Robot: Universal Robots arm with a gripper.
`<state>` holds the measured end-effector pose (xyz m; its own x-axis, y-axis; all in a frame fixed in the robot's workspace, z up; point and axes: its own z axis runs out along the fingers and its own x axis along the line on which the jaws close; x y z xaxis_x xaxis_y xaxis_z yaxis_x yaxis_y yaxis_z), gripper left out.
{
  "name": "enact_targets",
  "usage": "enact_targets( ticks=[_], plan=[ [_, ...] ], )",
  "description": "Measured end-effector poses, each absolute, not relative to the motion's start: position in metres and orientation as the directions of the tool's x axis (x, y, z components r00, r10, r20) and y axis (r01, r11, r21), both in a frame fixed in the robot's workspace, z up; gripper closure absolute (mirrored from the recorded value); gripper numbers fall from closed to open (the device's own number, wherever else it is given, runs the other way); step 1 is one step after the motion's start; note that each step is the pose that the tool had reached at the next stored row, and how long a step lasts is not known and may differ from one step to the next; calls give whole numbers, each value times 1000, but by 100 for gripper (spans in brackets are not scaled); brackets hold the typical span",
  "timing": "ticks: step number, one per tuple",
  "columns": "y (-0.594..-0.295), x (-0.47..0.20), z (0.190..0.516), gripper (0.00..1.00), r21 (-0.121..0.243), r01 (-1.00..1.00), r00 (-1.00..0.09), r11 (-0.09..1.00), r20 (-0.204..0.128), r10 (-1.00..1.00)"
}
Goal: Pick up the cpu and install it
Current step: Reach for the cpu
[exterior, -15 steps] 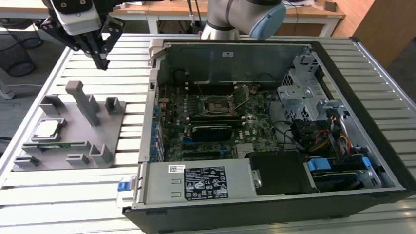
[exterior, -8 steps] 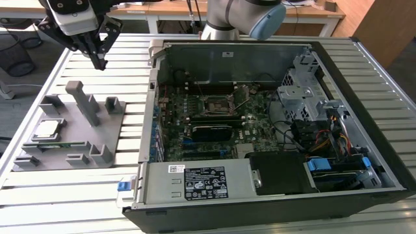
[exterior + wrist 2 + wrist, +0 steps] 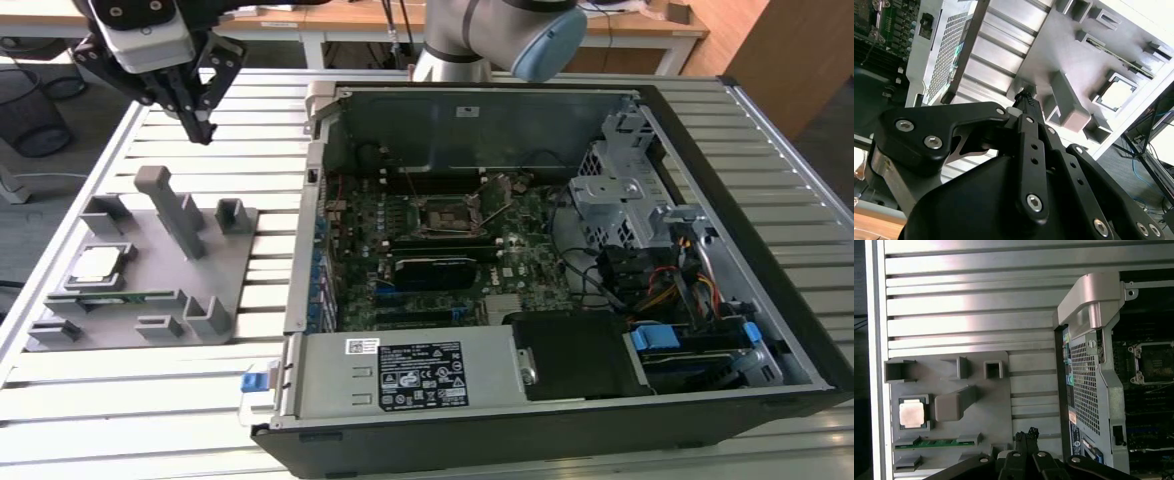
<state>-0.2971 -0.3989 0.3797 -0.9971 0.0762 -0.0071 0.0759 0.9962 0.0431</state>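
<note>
While the claw (image 3: 203, 128) hangs over the far end of the slatted tabletop (image 3: 160, 400), its fingers are drawn together with nothing between them. The grey jig (image 3: 224, 270) lies nearest to it. On the jig the cpu (image 3: 96, 264) rests flat in a square nest, silver top up, untouched and well apart from the claw. A tall post (image 3: 174, 215) stands just beside that nest, and a green stick (image 3: 120, 297) lies in a slot along its other side.

The step in hand looks like the reach for the cpu. To do it well, I judge the fingers should be parted wider than the chip before descending. The claw should come down square to the nest and clear of the post. It should grip the pale edges evenly, so the chip lifts level and does not tip or scrape.

Farther off is the open case (image 3: 481, 135), with the bare socket (image 3: 451, 215) on its board. A white label (image 3: 420, 365) on the metal box at the case's near side carries dense print and marks, but I cannot make out any wording.
</note>
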Motion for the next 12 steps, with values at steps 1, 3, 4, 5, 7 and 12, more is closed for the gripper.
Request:
enact_targets(
  ticks=[1, 3, 4, 5, 7, 12],
  plan=[
    [-399, -298, 380, 89, 43, 76, -997, 996, -7, 76],
    [-399, -299, 379, 89, 43, 76, -997, 996, -7, 76],
    [-399, -299, 379, 89, 43, 76, -997, 996, -7, 76],
    [-399, -300, 379, 89, 43, 76, -997, 996, -6, 76],
    [-399, -301, 379, 89, 43, 76, -997, 996, -6, 76],
    [-399, -303, 379, 89, 43, 76, -997, 996, -5, 76]
  ],
)
